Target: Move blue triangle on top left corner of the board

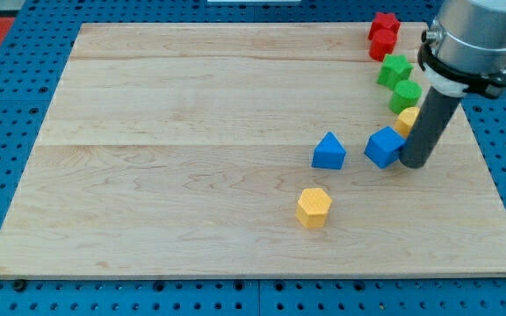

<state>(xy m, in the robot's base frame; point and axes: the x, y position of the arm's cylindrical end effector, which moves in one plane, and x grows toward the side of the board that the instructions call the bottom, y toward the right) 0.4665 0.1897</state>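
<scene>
**Blue triangle lies left of my tip, with a blue cube between**

Because the board's top left corner is the goal, what matters is which side of the blue triangle my tip stands on — and it stands on the view's right, the useful side for a leftward push. There are no jaws on this rig, only the bare rod, so there is nothing to call open or holding.

Nearest the view's bottom sits a yellow hexagonal block, well below the push line. Next up is the triangle, a little right of the board's middle, far from its corner. Just to its right is a blue cube, and my tip is touching or just beside that cube's right edge — I cannot tell which.

I judge that a straight leftward drive would carry the cube into the triangle, so the tip likely must go round first, to the triangle's lower right.

Farther back along the right edge sit another yellow block, two green blocks and red blocks.
</scene>
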